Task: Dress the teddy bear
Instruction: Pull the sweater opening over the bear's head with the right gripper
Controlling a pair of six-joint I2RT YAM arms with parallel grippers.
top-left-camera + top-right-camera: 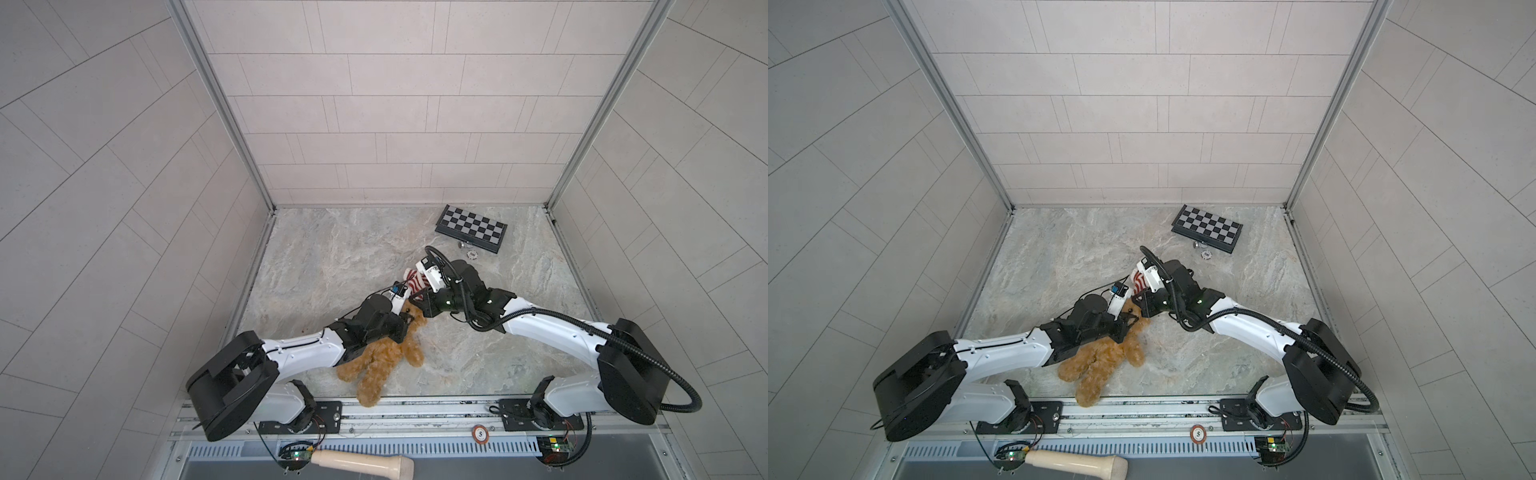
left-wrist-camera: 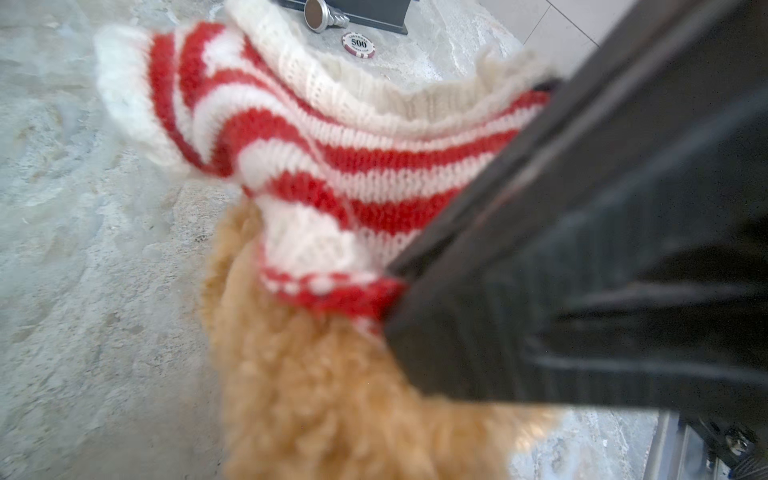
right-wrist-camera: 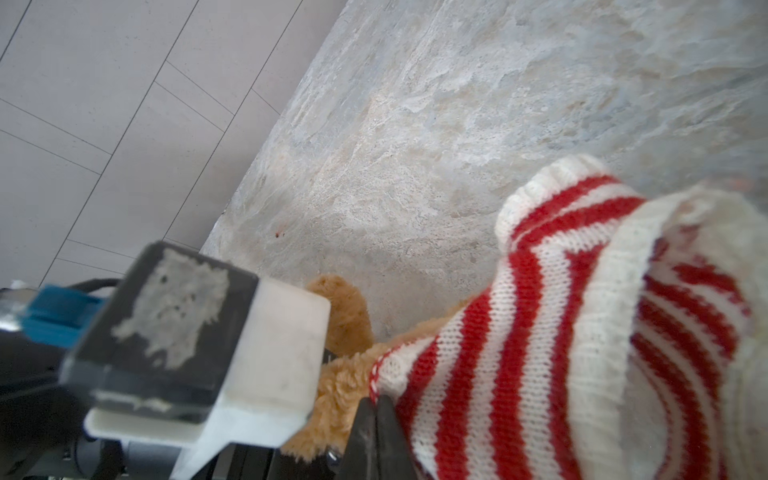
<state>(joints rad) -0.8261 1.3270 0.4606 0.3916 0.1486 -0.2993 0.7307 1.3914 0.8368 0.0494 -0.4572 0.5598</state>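
The golden-brown teddy bear (image 1: pixel 382 361) (image 1: pixel 1100 365) lies near the table's front edge with its legs toward the rail. Its head end is up under my left gripper (image 1: pixel 409 322) (image 1: pixel 1128 322), which grips the fur there. That fur (image 2: pixel 316 395) fills the lower middle of the left wrist view and hides the jaws. A red-and-white striped sweater (image 1: pixel 415 282) (image 2: pixel 332 145) (image 3: pixel 582 332) hangs bunched just beyond the bear's head. My right gripper (image 3: pixel 380 405) (image 1: pixel 415 297) is shut on the sweater's hem, right beside the bear's fur (image 3: pixel 340 382).
A folded chessboard (image 1: pixel 471 228) lies at the back right with a chess piece (image 2: pixel 324 16) and a poker chip (image 1: pixel 471 254) in front of it. Another chip (image 1: pixel 480 434) sits on the front rail. Below the rail lies a pale wooden handle (image 1: pixel 361 461).
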